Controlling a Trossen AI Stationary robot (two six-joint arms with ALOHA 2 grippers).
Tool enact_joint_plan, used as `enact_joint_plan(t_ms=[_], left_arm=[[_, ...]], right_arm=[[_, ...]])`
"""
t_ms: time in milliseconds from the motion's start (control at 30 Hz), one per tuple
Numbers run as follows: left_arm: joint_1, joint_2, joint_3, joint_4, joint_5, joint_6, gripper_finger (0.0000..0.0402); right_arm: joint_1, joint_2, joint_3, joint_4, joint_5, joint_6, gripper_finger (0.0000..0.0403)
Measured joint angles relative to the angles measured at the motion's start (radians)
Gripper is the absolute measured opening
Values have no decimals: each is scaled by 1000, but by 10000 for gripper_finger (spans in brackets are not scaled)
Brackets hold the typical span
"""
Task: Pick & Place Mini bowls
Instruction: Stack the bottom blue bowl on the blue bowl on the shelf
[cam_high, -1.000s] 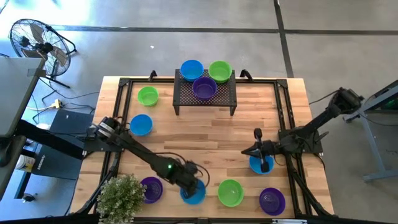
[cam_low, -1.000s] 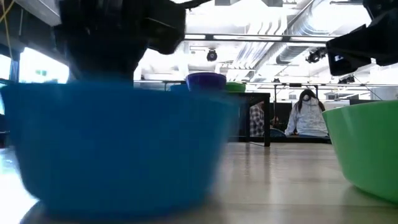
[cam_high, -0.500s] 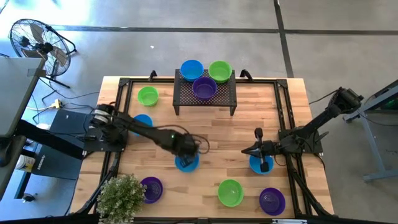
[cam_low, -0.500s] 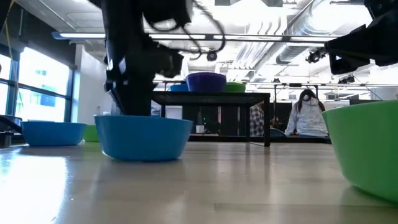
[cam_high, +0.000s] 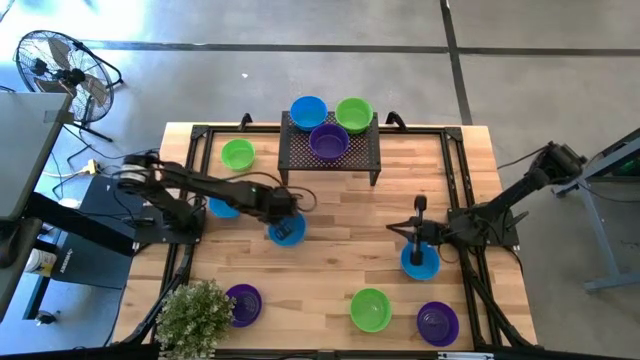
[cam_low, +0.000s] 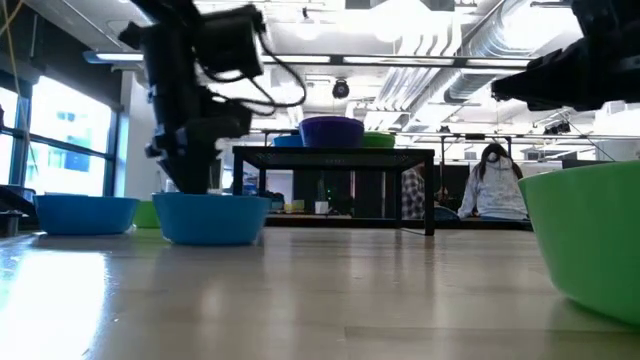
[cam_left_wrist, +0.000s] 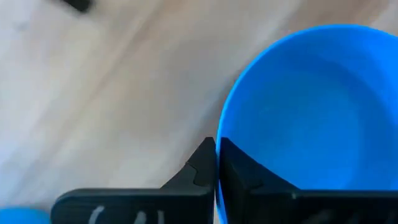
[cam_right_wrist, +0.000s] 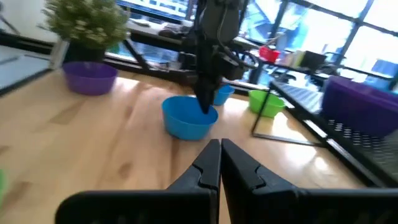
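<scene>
Left hand clamped on a blue bowl mid-surface.

The pale wooden surface stands on a grey floor, a fan off its far left corner and a potted plant at its near left. A black rack at the back carries blue, green and purple bowls. The left hand's fingers are pinched together over the blue bowl's rim, one inside, one outside; the bowl sits in front of the rack, left of centre. It is round, plain, bright blue and empty. The right hand, fingers together, hovers over another blue bowl on the right.
</scene>
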Motion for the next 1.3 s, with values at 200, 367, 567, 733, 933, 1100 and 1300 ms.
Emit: enact_joint_plan(t_ms=[200,367,567,733,933,1100,1300], left_arm=[[73,3,10,18,11,75,18],[103,9,66,-14,106,137,79],[81,8,200,-182,84,214,139],[-30,6,312,-217,15,285,117],[-161,6,319,-196,-3,174,37],[-232,6,297,-181,39,64,19],[-249,79,292,-178,-14,36,102]], right_arm=[[-75,-6,0,32,-6,-66,0],[-151,-10,0,40,-40,-106,0],[-250,-10,0,40,-115,-122,0],[-321,-10,0,40,-188,-105,0],[-367,-10,0,38,-244,-85,0],[-387,-10,0,37,-277,-62,0],[-394,-10,0,36,-303,-42,0]])
